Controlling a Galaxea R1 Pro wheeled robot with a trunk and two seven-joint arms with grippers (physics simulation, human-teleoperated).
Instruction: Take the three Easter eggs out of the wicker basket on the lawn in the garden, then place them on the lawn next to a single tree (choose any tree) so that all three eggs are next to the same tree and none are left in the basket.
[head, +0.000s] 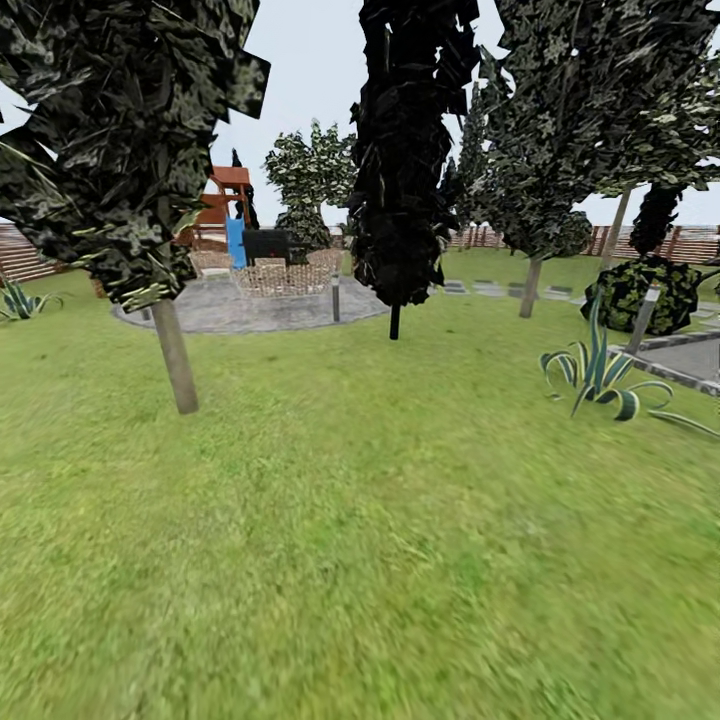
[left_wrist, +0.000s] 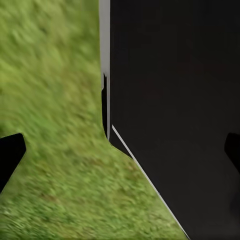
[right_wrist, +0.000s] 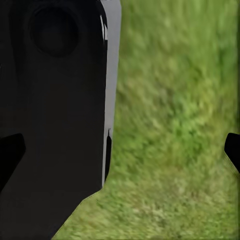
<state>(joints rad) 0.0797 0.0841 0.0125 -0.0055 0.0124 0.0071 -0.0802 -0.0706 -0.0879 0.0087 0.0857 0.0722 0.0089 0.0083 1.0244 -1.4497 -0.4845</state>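
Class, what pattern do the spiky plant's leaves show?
Green leaves with pale cream stripes, on the agave; head view shows it best.

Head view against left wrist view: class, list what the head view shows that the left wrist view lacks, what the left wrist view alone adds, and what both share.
Head view alone: trees, the nearest a leaning grey-brown trunk under a dark crown, a striped agave, a grey paved circle with a red play structure behind it, and a fence.

Left wrist view alone: the left gripper, its dark fingertips wide apart at the picture's edges with nothing between them, beside a black robot panel.

Both: the lawn, green and mottled.
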